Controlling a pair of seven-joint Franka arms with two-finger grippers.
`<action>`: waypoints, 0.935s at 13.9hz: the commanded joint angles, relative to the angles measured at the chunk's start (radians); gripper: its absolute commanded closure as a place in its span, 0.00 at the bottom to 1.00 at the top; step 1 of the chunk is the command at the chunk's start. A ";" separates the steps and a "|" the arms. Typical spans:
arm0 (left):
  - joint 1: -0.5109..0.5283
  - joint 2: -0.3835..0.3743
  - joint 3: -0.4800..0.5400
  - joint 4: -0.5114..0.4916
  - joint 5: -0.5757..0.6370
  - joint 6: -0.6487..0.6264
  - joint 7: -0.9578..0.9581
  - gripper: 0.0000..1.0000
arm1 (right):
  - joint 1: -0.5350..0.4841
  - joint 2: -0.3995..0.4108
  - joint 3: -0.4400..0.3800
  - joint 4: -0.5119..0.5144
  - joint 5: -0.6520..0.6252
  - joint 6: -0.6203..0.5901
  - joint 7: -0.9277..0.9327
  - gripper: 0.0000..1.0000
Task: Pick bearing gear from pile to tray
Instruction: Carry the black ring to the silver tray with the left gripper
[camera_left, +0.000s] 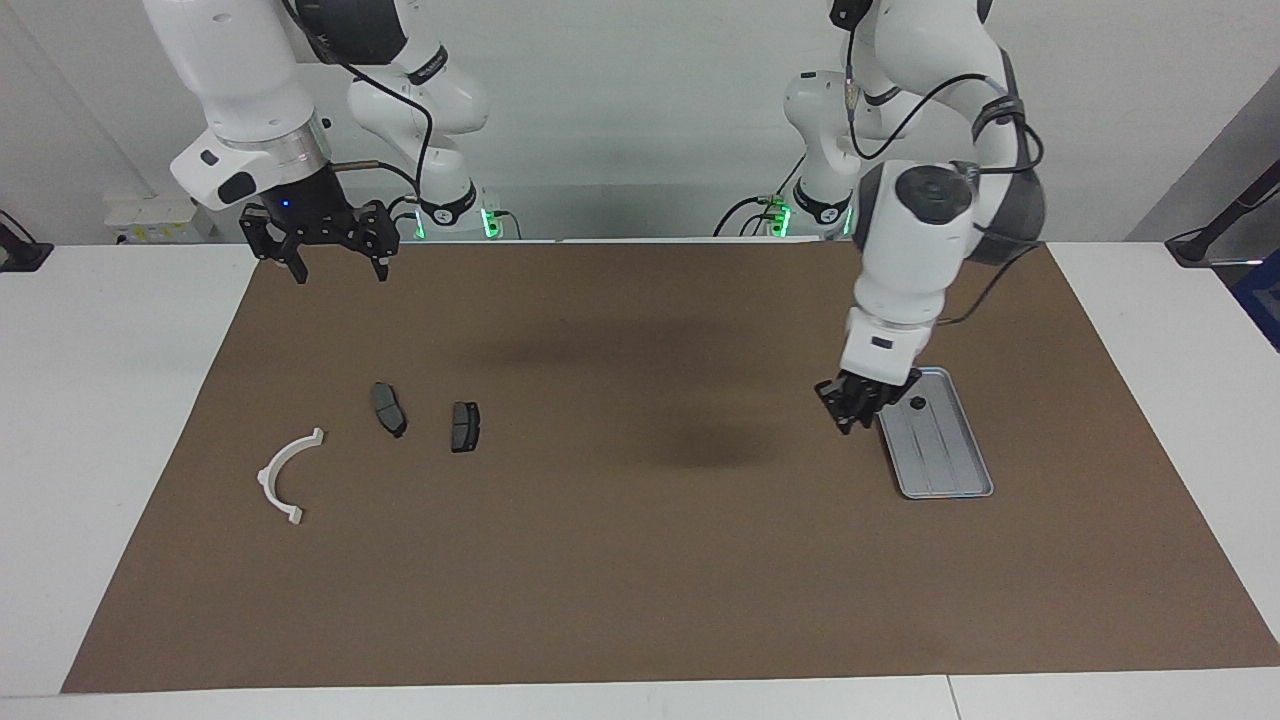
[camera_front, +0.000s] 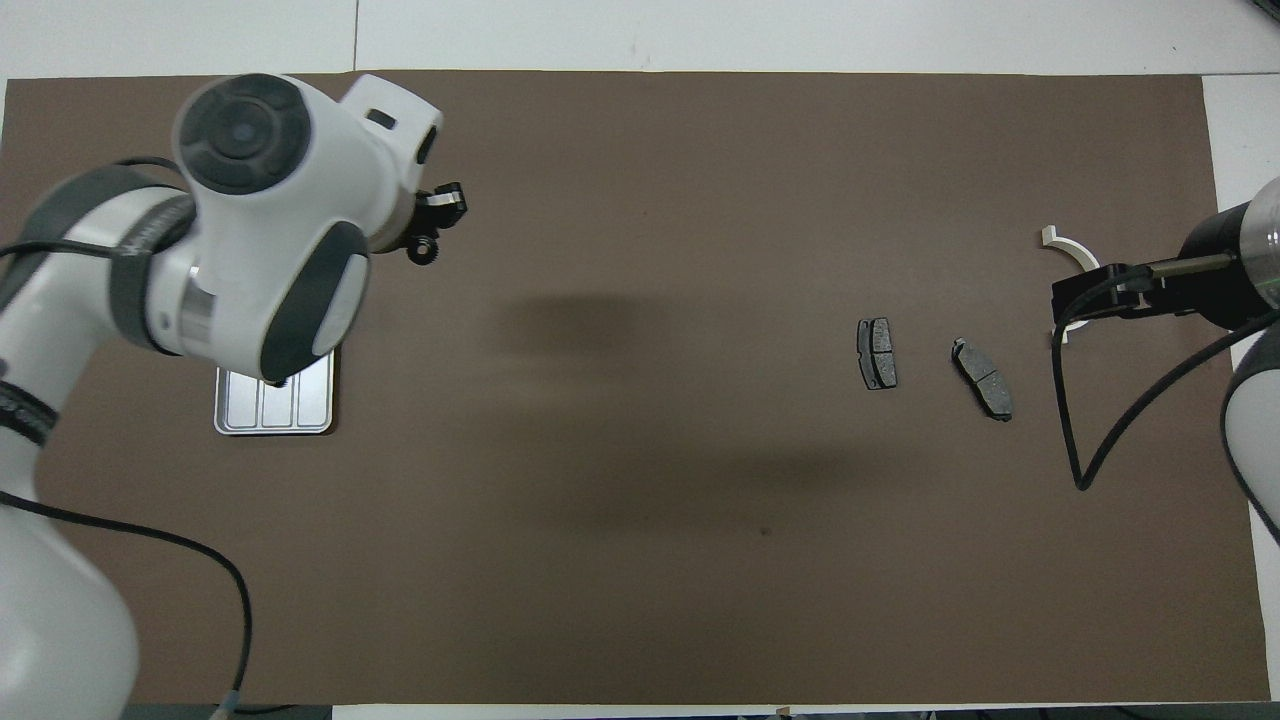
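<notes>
My left gripper (camera_left: 850, 416) hangs above the mat just beside the tray (camera_left: 950, 470), at the tray's edge toward the right arm's end. It is shut on a small black bearing gear (camera_front: 424, 249), which shows at its tips in the overhead view. Another small black gear (camera_left: 916, 403) lies in the tray, at the end nearer the robots. The pile is scattered toward the right arm's end: a white half-ring (camera_left: 285, 475) and two dark brake pads (camera_left: 389, 408) (camera_left: 465, 426). My right gripper (camera_left: 339, 270) waits open, raised over the mat's edge by its base.
A brown mat (camera_left: 640, 560) covers most of the white table. In the overhead view my left arm hides most of the tray (camera_front: 275, 408), and the right arm's cable (camera_front: 1075, 440) hangs near the half-ring (camera_front: 1068, 247).
</notes>
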 joint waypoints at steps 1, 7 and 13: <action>0.136 -0.016 -0.011 -0.018 -0.066 -0.011 0.208 1.00 | -0.022 -0.018 0.018 -0.004 0.017 -0.036 -0.022 0.00; 0.173 -0.028 -0.010 -0.260 -0.077 0.239 0.313 1.00 | -0.021 -0.018 0.018 -0.004 0.015 -0.036 -0.022 0.00; 0.156 -0.008 -0.011 -0.372 -0.077 0.333 0.427 1.00 | -0.022 -0.015 0.018 0.000 0.011 -0.035 -0.027 0.00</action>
